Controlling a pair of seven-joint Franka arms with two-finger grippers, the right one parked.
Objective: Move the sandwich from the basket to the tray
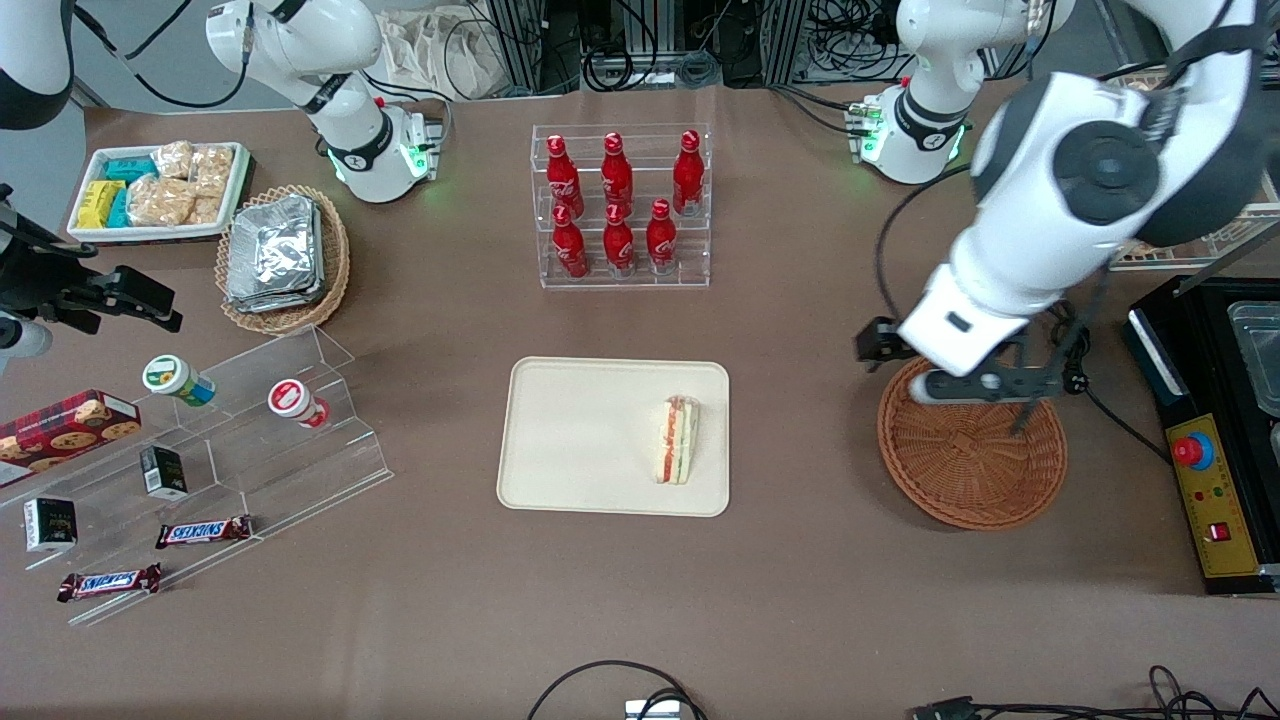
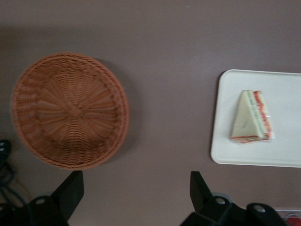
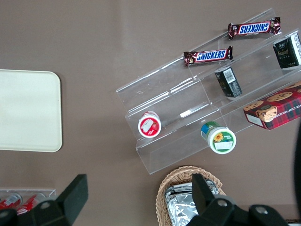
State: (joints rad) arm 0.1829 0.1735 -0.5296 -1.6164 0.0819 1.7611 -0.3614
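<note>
Sandwich [image 1: 677, 441]: one, lying on your cream tray [image 1: 570, 440] near the edge toward the working arm.
Basket [image 1: 972, 460]: one, reddish-brown wicker, nothing in it.
Gripper [image 2: 136, 190]: above the tabletop [image 2: 164, 47] by the basket, fingers [image 2: 70, 188] spread wide, holding nothing.
Progress: placement looks complete; you have only to retreat.

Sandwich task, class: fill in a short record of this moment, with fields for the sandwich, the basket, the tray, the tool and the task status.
sandwich: lies on the tray, toward the basket's end of it
basket: holds nothing, stands on the table beside the tray
tray: cream, flat, carries only the sandwich
tool: the left arm's, open, holds nothing, up above the basket's rim
task status: sandwich already out of the basket and on the tray
</note>
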